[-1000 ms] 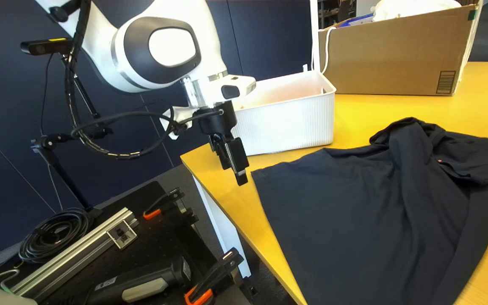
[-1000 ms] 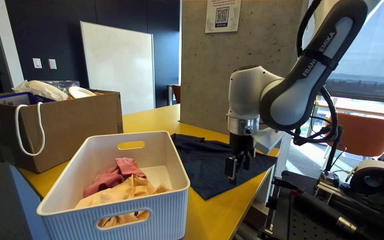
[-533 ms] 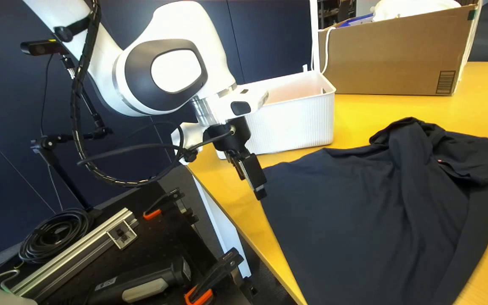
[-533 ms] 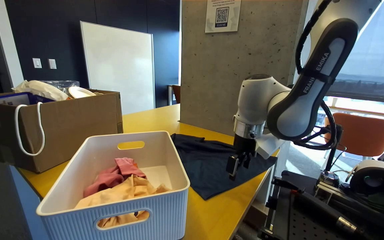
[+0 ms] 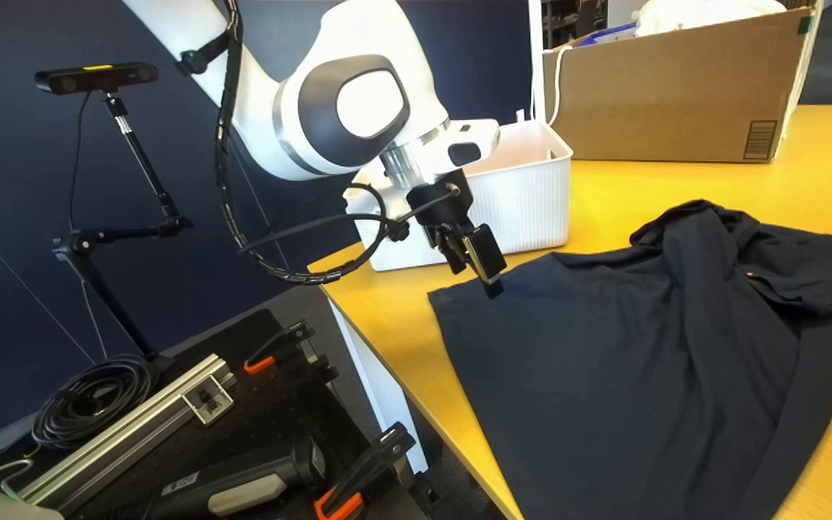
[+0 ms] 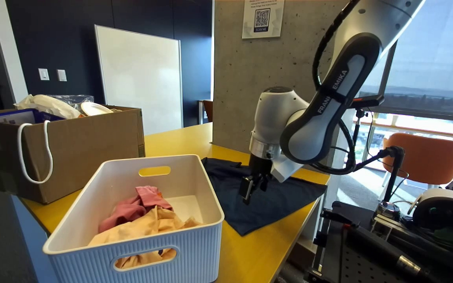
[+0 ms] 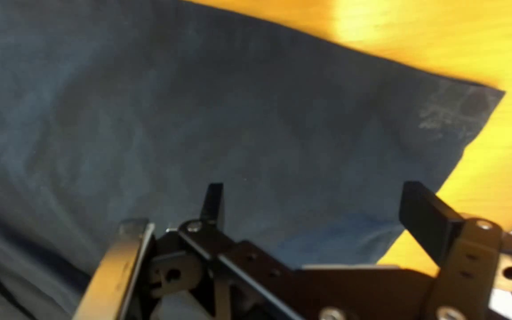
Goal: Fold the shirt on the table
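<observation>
The dark navy shirt [image 5: 604, 361] lies on the yellow table, its hem end spread flat toward the robot and its far end bunched with folds. It also shows in an exterior view [image 6: 234, 204], partly hidden by the white bin and my arm. My gripper [image 5: 475, 280] is above the shirt near its hem corner on the bin side. In an exterior view the gripper [image 6: 255, 194] hangs over the cloth. In the wrist view my gripper [image 7: 313, 186] has its fingers wide apart with nothing between them; the shirt [image 7: 247, 124] lies below, with one corner at the right.
A white bin [image 6: 210, 251] with pink and tan cloths [image 6: 144, 228] stands beside the shirt. A cardboard box [image 5: 661, 101] stands behind it. The yellow table [image 5: 380, 318] has its edge near the robot. A dark cart [image 5: 257, 426] with clamps and cable stands lower.
My gripper went down and toward the shirt, then moved sideways farther over the cloth on the bin side and rose slightly. The shirt has not moved.
</observation>
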Motion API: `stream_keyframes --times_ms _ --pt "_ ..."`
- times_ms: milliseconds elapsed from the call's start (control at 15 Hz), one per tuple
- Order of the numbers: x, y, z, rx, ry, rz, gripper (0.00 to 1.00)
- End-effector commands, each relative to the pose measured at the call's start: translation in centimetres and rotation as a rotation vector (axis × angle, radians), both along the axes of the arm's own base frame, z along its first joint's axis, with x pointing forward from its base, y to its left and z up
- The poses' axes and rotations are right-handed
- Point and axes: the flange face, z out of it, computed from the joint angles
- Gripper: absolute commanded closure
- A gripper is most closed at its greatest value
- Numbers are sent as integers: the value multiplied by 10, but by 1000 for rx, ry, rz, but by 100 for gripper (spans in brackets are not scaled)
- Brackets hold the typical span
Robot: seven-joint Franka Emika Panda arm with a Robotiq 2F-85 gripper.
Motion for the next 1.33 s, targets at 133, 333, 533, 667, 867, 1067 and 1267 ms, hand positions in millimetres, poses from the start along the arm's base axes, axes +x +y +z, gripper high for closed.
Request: stream_keyframes --times_ms 133,333,533,667,867,1067,1267 --pt "19 30 -22 9 25 54 0" --pt "10 46 -36 10 46 72 0" --pt "11 55 -46 14 59 79 0" --pt "14 59 -49 16 64 83 0" --pt "19 61 -54 25 66 83 0" --pt "22 63 -56 32 66 87 32" --pt "25 67 -55 39 64 89 58"
